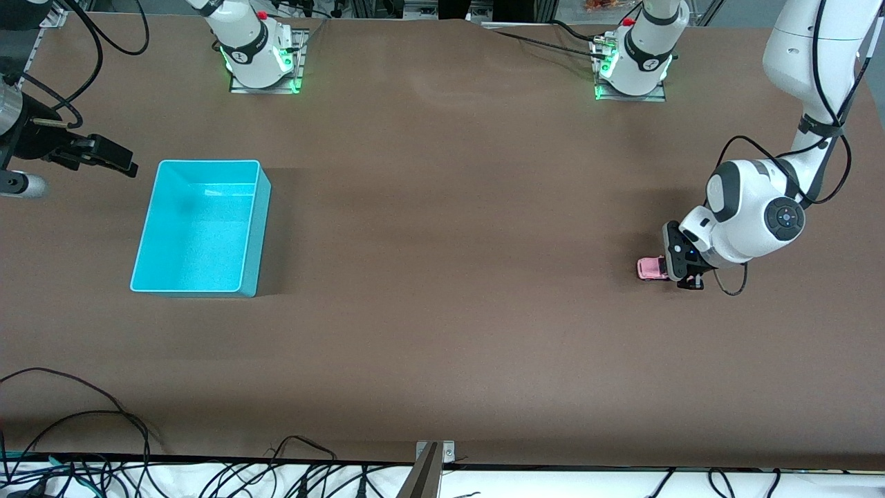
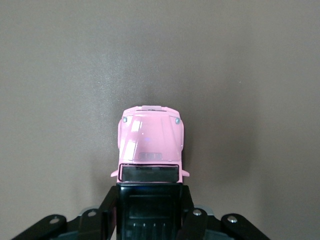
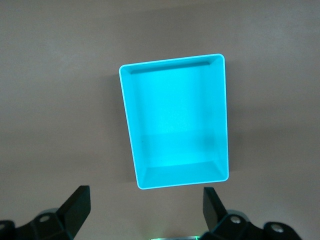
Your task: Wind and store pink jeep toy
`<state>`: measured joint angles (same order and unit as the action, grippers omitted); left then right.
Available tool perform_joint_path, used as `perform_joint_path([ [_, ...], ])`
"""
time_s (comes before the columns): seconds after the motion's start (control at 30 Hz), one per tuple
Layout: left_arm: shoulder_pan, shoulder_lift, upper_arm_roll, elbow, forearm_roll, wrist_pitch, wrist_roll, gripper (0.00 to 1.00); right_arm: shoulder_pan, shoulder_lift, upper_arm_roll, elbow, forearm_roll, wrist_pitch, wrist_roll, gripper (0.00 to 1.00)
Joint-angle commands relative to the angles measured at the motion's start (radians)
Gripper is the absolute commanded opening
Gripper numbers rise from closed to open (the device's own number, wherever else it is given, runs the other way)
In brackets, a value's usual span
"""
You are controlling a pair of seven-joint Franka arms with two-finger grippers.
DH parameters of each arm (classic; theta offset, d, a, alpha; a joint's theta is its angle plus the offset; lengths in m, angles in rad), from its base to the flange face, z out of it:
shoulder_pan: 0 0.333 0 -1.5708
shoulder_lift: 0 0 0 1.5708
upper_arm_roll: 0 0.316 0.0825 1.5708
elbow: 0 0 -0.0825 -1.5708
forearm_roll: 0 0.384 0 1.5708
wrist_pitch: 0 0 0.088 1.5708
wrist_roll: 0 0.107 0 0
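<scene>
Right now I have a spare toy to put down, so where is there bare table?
Bare brown tabletop runs between the turquoise plastic bin and the small pink jeep toy, and along the camera-side edge. It is crowded only around the jeep, where the left gripper is shut on it, and beside the bin, where the open right gripper waits.

A high front camera looks down across the brown table (image 1: 442, 311) toward both robot bases. The left wrist camera looks straight down, very close on the pink jeep toy (image 2: 151, 145), which the front view shows small at the left arm's end. The right wrist camera looks down from higher on the turquoise bin (image 3: 177, 120), also in the front view.
</scene>
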<state>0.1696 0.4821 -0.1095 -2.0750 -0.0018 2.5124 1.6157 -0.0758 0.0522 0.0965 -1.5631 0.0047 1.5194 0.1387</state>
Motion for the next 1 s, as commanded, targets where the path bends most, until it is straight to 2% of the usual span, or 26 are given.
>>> perform_joint_path([
  [0.0, 0.001, 0.000, -0.002, 0.010, 0.020, 0.000, 0.036, 0.06, -0.004, -0.011, 0.002, -0.002, 0.015, -0.011, -0.011, 1.00],
  [0.4, 0.016, 0.058, 0.008, 0.032, 0.020, -0.007, 0.053, 0.06, -0.004, -0.011, 0.002, 0.000, 0.015, -0.011, -0.011, 1.00],
  [0.67, 0.123, 0.118, 0.011, 0.091, 0.020, -0.009, 0.159, 0.04, -0.004, -0.011, 0.002, 0.000, 0.015, -0.011, -0.011, 1.00],
  [0.97, 0.260, 0.148, 0.013, 0.116, 0.020, -0.009, 0.277, 0.04, -0.004, -0.011, 0.002, 0.000, 0.015, -0.011, -0.010, 1.00],
])
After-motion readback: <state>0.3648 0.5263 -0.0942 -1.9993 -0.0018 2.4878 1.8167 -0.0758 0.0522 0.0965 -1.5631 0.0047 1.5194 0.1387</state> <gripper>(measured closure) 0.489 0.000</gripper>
